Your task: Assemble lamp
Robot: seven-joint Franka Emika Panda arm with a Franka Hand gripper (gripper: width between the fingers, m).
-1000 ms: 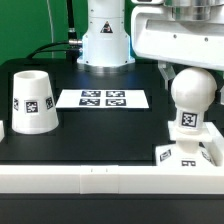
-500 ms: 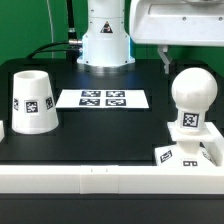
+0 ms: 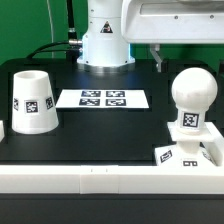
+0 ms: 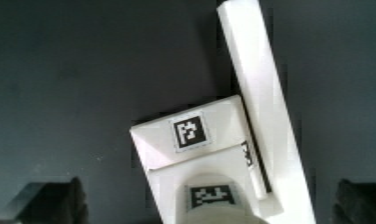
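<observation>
Now bulb (image 3: 191,98) upright on base (image 3: 187,157), shade (image 3: 32,101) well apart

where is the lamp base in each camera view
Exterior view: lamp base sits low at the exterior view's right, under the upright bulb.
Wrist view: the base fills the middle, against a white rail.
Shared landmark: the base's black-and-white tag.
</observation>
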